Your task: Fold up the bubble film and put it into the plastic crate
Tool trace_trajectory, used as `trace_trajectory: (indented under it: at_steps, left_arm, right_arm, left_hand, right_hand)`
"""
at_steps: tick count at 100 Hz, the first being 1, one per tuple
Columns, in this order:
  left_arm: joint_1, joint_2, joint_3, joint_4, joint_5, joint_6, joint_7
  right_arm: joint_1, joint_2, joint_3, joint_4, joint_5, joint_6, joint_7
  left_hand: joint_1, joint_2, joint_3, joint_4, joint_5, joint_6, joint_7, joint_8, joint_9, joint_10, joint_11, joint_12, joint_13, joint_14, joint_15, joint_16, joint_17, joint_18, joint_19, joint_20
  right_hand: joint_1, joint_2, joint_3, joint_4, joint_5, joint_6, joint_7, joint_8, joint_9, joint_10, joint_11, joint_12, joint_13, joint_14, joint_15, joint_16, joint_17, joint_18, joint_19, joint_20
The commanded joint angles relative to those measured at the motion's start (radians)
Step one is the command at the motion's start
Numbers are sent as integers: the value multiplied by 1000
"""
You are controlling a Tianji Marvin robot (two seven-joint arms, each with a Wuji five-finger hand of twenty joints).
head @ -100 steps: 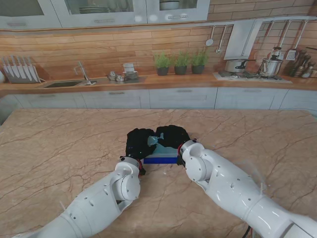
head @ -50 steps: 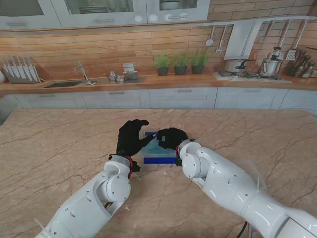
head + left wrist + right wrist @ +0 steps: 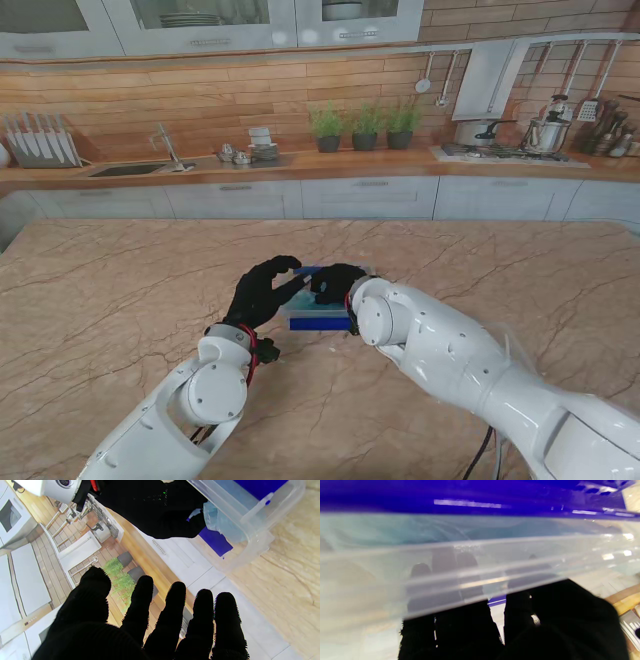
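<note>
A clear plastic crate [image 3: 322, 319] with blue parts stands mid-table. In the left wrist view, pale blue bubble film [image 3: 221, 523] lies bunched inside the crate [image 3: 250, 517]. My right hand [image 3: 335, 283], in a black glove, reaches over the crate's near rim. Its fingers curl down inside, with a scrap of film pinched at the fingertips [image 3: 192, 527]. In the right wrist view the fingers [image 3: 460, 630] pass behind the clear wall [image 3: 495, 565], and the film [image 3: 420, 530] shows through it. My left hand [image 3: 262, 292] hovers left of the crate, fingers [image 3: 175, 610] spread and holding nothing.
The marble table [image 3: 120, 300] stretches wide on both sides of the crate. Beyond its far edge runs a kitchen counter with a sink [image 3: 130, 168], potted plants [image 3: 365, 126] and a stove [image 3: 500, 150].
My left hand has let go of the film and pulled back left from the crate. My right hand has sunk lower into the crate with the film.
</note>
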Motion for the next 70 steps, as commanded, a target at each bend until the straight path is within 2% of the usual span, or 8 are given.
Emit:
trace_trajectory:
  at_steps: [1, 22, 28, 34, 35, 38, 57, 70]
  left_arm:
    - [20, 1, -7, -16, -20, -7, -13]
    - [53, 1, -30, -54, -112, -18, -47]
    - [63, 4, -36, -67, -142, -21, -69]
    - [70, 6, -40, -76, -166, -22, -88]
    - [71, 7, -41, -77, -170, -22, -91]
    - [75, 8, -44, -81, -181, -22, -101]
    - [94, 11, -57, -98, -235, -31, -125]
    - [102, 12, -64, -108, -270, -34, -141]
  right_arm:
    - [-3, -7, -8, 6, 4, 3, 8]
    - [5, -7, -37, 24, -4, 0, 26]
    - [10, -9, -51, 33, -14, 2, 26]
    - [15, -11, -66, 41, -26, 2, 25]
    - [16, -11, -69, 42, -28, 3, 25]
    - [17, -12, -74, 46, -34, 5, 23]
    - [15, -29, -98, 82, -86, 11, -46]
    - [6, -30, -98, 89, -110, 8, -82]
  left_hand:
    - [16, 44, -30, 30, 6, 7, -38, 1, 15, 9, -12, 4, 18, 13, 2, 8, 2, 7, 15, 10]
    - [22, 52, -41, 31, 20, 10, -47, -1, 34, 13, -11, 7, 35, 23, 8, 10, 10, 16, 7, 3]
    - [24, 55, -45, 31, 20, 10, -51, -2, 35, 14, -14, 6, 36, 25, 7, 9, 13, 18, 7, 3]
    - [25, 58, -49, 31, 25, 9, -54, -3, 40, 18, -16, 6, 40, 30, 7, 9, 15, 20, 6, 2]
    - [25, 59, -50, 31, 25, 8, -55, -3, 40, 18, -17, 6, 41, 30, 7, 9, 15, 20, 6, 2]
    - [25, 61, -52, 31, 25, 9, -56, -3, 41, 18, -18, 6, 42, 29, 7, 9, 15, 20, 6, 2]
    - [34, 68, -64, 32, 40, 14, -65, -5, 54, 23, -22, 7, 50, 34, 9, 11, 18, 19, 6, 1]
    - [37, 72, -74, 32, 46, 13, -71, -6, 68, 26, -24, 7, 61, 36, 10, 10, 33, 22, 6, 1]
  right_hand:
    - [24, -49, 15, -36, -30, 16, -29, -20, -40, 24, -20, -10, -41, 17, -28, -23, -24, 6, 16, -17]
    - [2, -109, 4, -26, -61, 41, -59, -24, -88, 28, -24, -8, -69, 15, -44, -28, -38, 11, -1, -15]
    - [-39, -134, 37, -29, -54, 65, -145, 27, -103, 31, -21, -6, -69, 15, -43, -25, -36, 13, -7, -3]
    - [-89, -159, 68, -5, -50, 89, -210, 62, -124, 34, -16, -3, -75, 14, -44, -25, -34, 14, -8, 0]
    - [-100, -161, 75, 1, -46, 93, -236, 97, -128, 34, -14, -3, -76, 13, -44, -26, -34, 14, -8, 1]
    - [-118, -166, 87, 20, -47, 102, -266, 134, -136, 34, -12, -2, -76, 13, -42, -25, -33, 13, -9, 2]
    - [-176, -241, 126, 28, -79, 129, -279, 175, -153, 38, 22, 13, -60, 12, -13, -20, -12, 19, 15, 1]
    - [-191, -252, 121, 23, -98, 135, -278, 179, -156, 35, 31, 17, -53, 8, -5, -20, -2, 17, 24, -2]
